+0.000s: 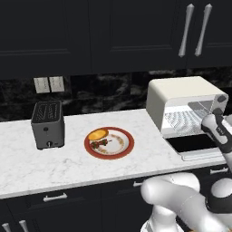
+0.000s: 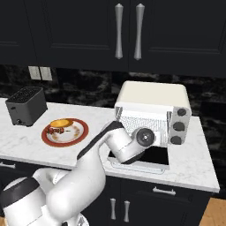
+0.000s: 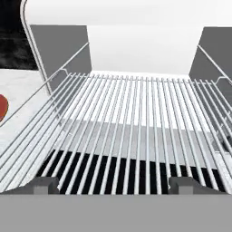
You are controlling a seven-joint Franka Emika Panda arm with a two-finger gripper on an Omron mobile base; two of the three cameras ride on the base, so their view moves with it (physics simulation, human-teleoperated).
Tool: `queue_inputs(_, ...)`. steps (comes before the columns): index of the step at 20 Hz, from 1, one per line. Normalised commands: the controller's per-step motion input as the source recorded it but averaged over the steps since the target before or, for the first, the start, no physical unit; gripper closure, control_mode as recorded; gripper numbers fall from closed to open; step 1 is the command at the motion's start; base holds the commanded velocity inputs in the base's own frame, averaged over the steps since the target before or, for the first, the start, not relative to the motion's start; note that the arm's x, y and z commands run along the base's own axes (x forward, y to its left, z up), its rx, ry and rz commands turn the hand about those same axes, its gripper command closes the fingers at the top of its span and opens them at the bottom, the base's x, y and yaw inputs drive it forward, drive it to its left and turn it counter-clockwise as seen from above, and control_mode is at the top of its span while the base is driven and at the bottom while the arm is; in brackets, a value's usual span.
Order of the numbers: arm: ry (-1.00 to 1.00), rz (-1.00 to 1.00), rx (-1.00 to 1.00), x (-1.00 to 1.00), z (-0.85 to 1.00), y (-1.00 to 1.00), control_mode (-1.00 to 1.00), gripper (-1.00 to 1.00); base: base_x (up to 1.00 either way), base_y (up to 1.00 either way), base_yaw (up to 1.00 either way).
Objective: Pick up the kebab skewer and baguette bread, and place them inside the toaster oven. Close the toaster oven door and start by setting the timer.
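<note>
The toaster oven (image 1: 179,96) (image 2: 152,98) stands at the counter's right with the toaster oven door (image 1: 195,148) (image 2: 148,160) folded flat down. My gripper (image 3: 114,186) hovers over that door, open, nothing between its fingertips (image 3: 43,185), facing the bare wire rack (image 3: 136,118). The baguette bread (image 1: 98,134) (image 2: 62,122) and the kebab skewer (image 1: 100,143) (image 2: 55,131) lie side by side on a red-rimmed plate (image 1: 123,149) (image 2: 79,132), well left of the oven.
A dark slot toaster (image 1: 47,124) (image 2: 26,106) sits at the counter's left. Three grey knobs (image 2: 178,126) line the oven's right front. Dark upper cabinets with silver handles (image 2: 129,31) hang above. The plate's rim (image 3: 2,106) shows left of the oven.
</note>
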Motion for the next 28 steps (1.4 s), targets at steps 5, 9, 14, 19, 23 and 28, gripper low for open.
queue_inputs(5,0.12,0.00,0.05,-0.91,0.98,0.46,-1.00,-1.00,0.00,0.00,0.00)
queue_inputs(9,0.22,0.00,0.00,-0.56,0.48,1.00,-1.00,-1.00,0.00,0.00,0.00)
queue_inputs(14,0.26,-0.06,0.00,-0.14,0.21,1.00,-1.00,-1.00,0.00,0.00,0.00)
queue_inputs(19,0.20,0.00,0.00,0.00,0.02,1.00,-1.00,-1.00,0.00,0.00,0.00)
queue_inputs(23,0.16,0.00,0.00,0.00,0.00,1.00,-1.00,-1.00,0.00,0.00,0.00)
queue_inputs(28,0.07,0.16,0.00,0.04,0.00,1.00,-1.00,-1.00,0.00,0.00,0.00)
